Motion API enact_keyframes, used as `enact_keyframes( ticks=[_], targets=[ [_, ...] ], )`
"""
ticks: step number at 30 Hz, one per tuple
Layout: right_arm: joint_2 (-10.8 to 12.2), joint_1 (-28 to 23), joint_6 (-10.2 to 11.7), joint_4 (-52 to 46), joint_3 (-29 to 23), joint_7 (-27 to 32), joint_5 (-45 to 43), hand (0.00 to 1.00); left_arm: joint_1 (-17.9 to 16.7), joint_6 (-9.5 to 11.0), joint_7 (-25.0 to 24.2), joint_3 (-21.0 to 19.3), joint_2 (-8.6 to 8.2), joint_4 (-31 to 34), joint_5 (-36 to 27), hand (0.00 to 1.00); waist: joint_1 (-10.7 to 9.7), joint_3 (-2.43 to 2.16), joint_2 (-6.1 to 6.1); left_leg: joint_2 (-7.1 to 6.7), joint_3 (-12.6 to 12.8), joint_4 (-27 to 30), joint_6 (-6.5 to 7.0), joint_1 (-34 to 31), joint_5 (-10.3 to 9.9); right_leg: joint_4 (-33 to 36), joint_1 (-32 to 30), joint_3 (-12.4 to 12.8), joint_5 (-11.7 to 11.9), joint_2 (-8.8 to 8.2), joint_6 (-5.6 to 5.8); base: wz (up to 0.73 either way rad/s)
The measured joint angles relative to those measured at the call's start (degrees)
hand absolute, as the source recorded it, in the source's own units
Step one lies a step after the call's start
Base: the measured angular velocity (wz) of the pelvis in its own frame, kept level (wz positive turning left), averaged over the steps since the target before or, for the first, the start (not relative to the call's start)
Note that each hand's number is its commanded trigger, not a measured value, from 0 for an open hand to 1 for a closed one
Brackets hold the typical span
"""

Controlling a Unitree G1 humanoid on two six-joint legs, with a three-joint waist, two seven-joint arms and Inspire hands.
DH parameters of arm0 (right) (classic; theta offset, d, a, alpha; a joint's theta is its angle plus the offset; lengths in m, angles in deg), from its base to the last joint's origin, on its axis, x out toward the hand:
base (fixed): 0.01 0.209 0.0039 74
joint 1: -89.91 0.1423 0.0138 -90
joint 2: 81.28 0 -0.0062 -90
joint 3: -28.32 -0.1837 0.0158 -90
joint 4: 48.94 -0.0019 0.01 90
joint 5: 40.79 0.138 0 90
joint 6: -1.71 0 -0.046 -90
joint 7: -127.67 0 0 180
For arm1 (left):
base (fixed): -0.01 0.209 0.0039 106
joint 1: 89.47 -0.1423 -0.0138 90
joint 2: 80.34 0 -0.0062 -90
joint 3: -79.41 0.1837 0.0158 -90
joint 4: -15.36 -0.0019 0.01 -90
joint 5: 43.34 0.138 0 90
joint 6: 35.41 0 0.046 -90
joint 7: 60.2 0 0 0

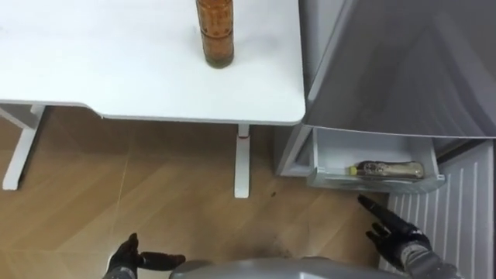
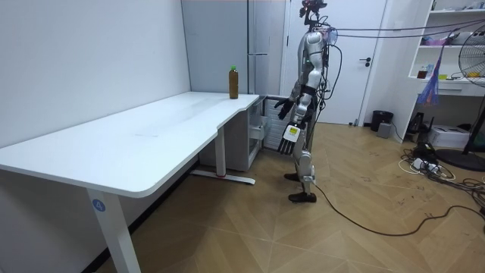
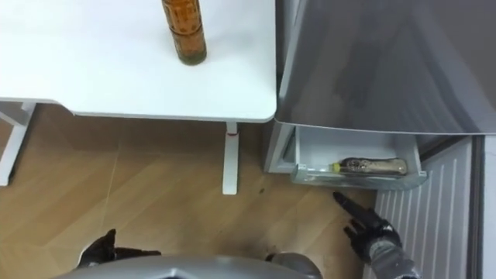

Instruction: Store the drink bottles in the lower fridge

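- Standing at the corner of the white desk, beside the grey fridge, the robot faces the open lower drawer.
- One brown bottle lies on its side in that drawer.
- A second bottle stands upright on the desk, near the fridge-side edge.
- The right hand hangs just short of the drawer, fingers straight, loosely spread and empty.
- The left hand is low at its side, fingers relaxed, holding nothing.
- A ribbed white panel sits beside the right hand.
- Underfoot is a wood floor; across the room are shelves.
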Motion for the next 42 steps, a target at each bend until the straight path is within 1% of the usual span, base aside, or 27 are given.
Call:
enact_keyframes(
  ticks=[1, 3, 4, 5, 6, 7, 10, 15, 18, 24, 27, 28, 29, 30, 31, 32, 33, 34, 36, 38, 40, 42],
  targets=[
    [0.37, -0.95, 0.0, 0.22, 0.02, 0.08, -2.04, 0.0, -0.3, 0.0, 0.07, -0.16, -0.02, -0.15, 0.0, 0.0, -0.11, -0.14, -0.08, 0.02, -0.05, 0.02, 0.01, 0.01, -0.07, -0.05, 0.01, -0.02, -0.03, 0.01, 0.01, 0.0],
    [0.78, -2.17, 0.0, 1.06, 0.1, 0.32, -5.43, 0.0, -0.9, 0.06, 0.22, -0.15, -0.02, -0.12, 0.02, 0.0, -0.12, -0.16, 0.0, 0.0, -0.08, -0.04, 0.05, -0.01, -0.1, -0.26, 0.11, -0.04, -0.04, 0.01, 0.04, 0.0],
    [1.11, -3.05, 0.0, 1.32, 0.43, 0.84, -7.98, 0.0, -0.68, 0.12, 0.31, -0.09, -0.05, 0.02, 0.0, 0.0, -0.29, -0.26, 0.13, 0.0, -0.07, -0.04, 0.05, -0.01, -0.1, -0.54, 0.31, -0.02, -0.03, 0.02, 0.06, 0.0],
    [1.27, -3.43, 0.0, 1.37, 0.56, 1.03, -9.27, 0.0, -0.78, 0.26, 0.37, -0.06, -0.08, 0.03, 0.02, 0.0, -0.52, -0.31, 0.21, 0.0, -0.06, -0.04, 0.05, 0.0, -0.11, -0.54, 0.33, 0.02, -0.03, 0.03, 0.06, 0.0],
    [1.54, -4.0, 0.05, 1.45, 0.65, 1.13, -12.84, 0.0, -0.96, 0.53, 0.39, 0.04, -0.13, -0.09, 0.16, 0.0, -1.12, -0.38, 0.34, -0.02, -0.06, -0.03, 0.05, 0.0, -0.11, -0.53, 0.39, 0.35, -0.06, 0.02, 0.11, 0.0],
    [1.77, -4.13, 0.22, 1.85, 0.58, 1.3, -16.02, 0.0, -0.91, 0.72, 0.35, 0.03, -0.18, -0.32, 0.71, 0.0, -1.48, -0.37, 0.54, -0.02, -0.03, -0.02, 0.06, 0.0, -0.1, -0.53, 0.38, 0.45, -0.07, 0.02, 0.12, 0.0],
    [2.38, -4.53, 0.82, 1.94, 1.67, 2.91, -20.0, 0.0, -0.9, 1.05, 0.33, 0.1, -0.21, -0.58, 0.76, 0.0, -2.43, -0.3, 0.95, -0.02, -0.06, 0.0, 0.06, 0.06, -0.11, -0.55, 0.33, 0.58, -0.09, 0.05, 0.14, -0.01],
    [3.05, -5.46, 0.98, 1.47, 2.27, 4.97, -22.36, 0.0, -0.56, 0.89, 0.39, 0.22, -0.42, -0.57, 0.98, 0.0, -2.54, -0.15, 1.23, 0.03, -0.04, -0.05, 0.13, 0.1, -0.47, -0.61, 0.09, 1.17, -0.13, 0.25, 0.19, -0.03],
    [3.1, -5.33, 1.03, 0.95, 2.72, 5.82, -24.6, 0.0, -0.75, 0.55, 0.5, 0.22, -0.41, -0.58, 1.28, 0.0, -2.61, -0.15, 1.33, 0.03, -0.05, -0.05, 0.24, 0.28, -0.71, -0.63, -0.07, 1.93, -0.06, 0.47, 0.2, -0.12],
    [3.23, -5.08, 1.04, 0.61, 2.71, 6.66, -27.1, 0.0, -0.18, 0.49, 0.28, 0.58, -0.39, -0.58, 3.29, 0.0, -2.72, -0.11, 1.33, -0.1, 0.05, -0.02, 0.32, 0.07, -0.79, -0.26, -0.65, 2.54, -0.07, 0.44, 0.27, -0.05],
    [3.31, -5.08, 1.08, 0.02, 2.44, 6.84, -29.13, 0.0, 0.19, 0.44, -0.35, 0.42, -0.38, -0.71, 4.04, 0.0, -2.75, -0.01, 1.21, -0.38, 0.71, 0.54, 0.37, 0.09, -0.82, 0.85, -1.26, 3.02, -0.52, 0.13, 0.42, -0.13],
    [3.3, -5.11, 1.07, -0.45, 2.44, 6.87, -29.46, 0.0, 0.52, 0.4, -0.51, 0.36, -0.39, -1.0, 4.62, 0.0, -2.7, 0.08, 1.09, -0.73, 0.94, 1.1, 0.41, 0.04, -0.85, 2.0, -1.81, 3.48, -1.05, -0.28, 0.56, -0.17],
    [3.3, -5.19, 1.08, -0.79, 2.43, 6.95, -29.63, 0.0, 0.54, 0.39, -0.7, 0.37, -0.39, -1.02, 4.71, 0.0, -2.76, 0.06, 1.04, -0.93, 0.95, 1.22, 0.44, 0.07, -0.86, 2.6, -2.04, 3.6, -1.32, -0.51, 0.65, -0.12],
    [3.3, -5.2, 1.1, -1.16, 2.45, 7.04, -29.78, 0.0, 0.59, 0.38, -0.88, 0.41, -0.43, -1.13, 4.72, 0.0, -2.95, 0.17, 0.93, -1.17, 0.98, 1.42, 0.89, 0.13, -1.13, 3.38, -2.29, 3.85, -1.73, -0.76, 0.88, -0.08],
    [3.31, -5.16, 1.09, -1.21, 2.45, 7.03, -29.78, 0.0, 0.71, 0.37, -0.96, 0.36, -0.42, -1.22, 4.7, 0.0, -2.9, 0.27, 0.81, -1.35, 1.2, 1.46, 1.1, 0.19, -1.27, 3.83, -2.55, 4.16, -1.88, -0.9, 1.04, -0.08],
    [3.31, -5.08, 1.08, -1.21, 2.37, 7.03, -29.8, 0.0, 0.79, 0.38, -0.99, 0.23, -0.42, -1.29, 4.7, 0.0, -2.82, 0.29, 0.95, -1.47, 1.4, 1.47, 1.12, 0.15, -1.28, 4.16, -2.87, 4.39, -1.9, -1.0, 1.09, -0.12],
    [3.3, -4.96, 1.07, -1.23, 2.13, 7.01, -30.35, 0.0, 0.85, 0.3, -1.03, 0.05, -0.43, -1.4, 4.79, 0.0, -2.79, 0.2, 0.85, -1.6, 1.46, 1.48, 1.43, 0.02, -1.46, 4.4, -3.24, 4.54, -1.94, -1.1, 1.18, -0.08],
    [3.31, -4.97, 1.03, -1.17, 2.12, 7.0, -30.45, 0.0, 0.86, 0.08, -1.01, -0.02, -0.43, -1.39, 4.98, 0.0, -2.83, 0.26, 0.78, -1.64, 1.45, 1.4, 1.64, -0.01, -1.69, 4.36, -3.31, 4.59, -1.84, -1.11, 1.35, -0.04],
    [3.33, -4.92, 0.98, -1.14, 2.17, 6.89, -30.8, 0.0, 0.67, -0.25, -0.94, -0.34, -0.41, -1.39, 5.09, 0.0, -2.41, 0.16, 0.92, -1.69, 1.5, 0.66, 1.77, 0.51, -1.88, 4.24, -3.21, 4.93, -1.67, -0.98, 1.52, -0.09],
    [3.33, -5.06, 0.94, -1.01, 2.33, 6.66, -30.74, 0.0, 0.3, -0.25, -0.67, -0.74, -0.4, -1.39, 5.01, 0.0, -2.3, 0.07, 0.72, -1.73, 1.63, 0.18, 1.86, 1.23, -1.94, 4.09, -2.88, 5.52, -1.5, -0.74, 1.57, -0.16],
    [3.35, -5.13, 0.94, -0.96, 2.69, 6.5, -30.82, 0.0, -0.35, -0.24, 0.22, -1.18, -0.39, -1.39, 4.97, 0.0, -2.49, 0.08, 0.39, -1.71, 1.51, 0.02, 1.86, 1.51, -1.94, 4.13, -2.7, 5.66, -1.47, -0.61, 1.55, -0.05],
    [3.34, -5.01, 0.94, -0.78, 2.75, 6.49, -31.02, 0.0, -0.63, -0.23, 0.77, -1.15, -0.51, -1.39, 5.02, 0.0, -2.38, 0.07, 0.35, -1.66, 1.51, 0.01, 1.86, 1.54, -1.94, 4.13, -2.68, 5.67, -1.46, -0.54, 1.55, 0.0]
  ],
)
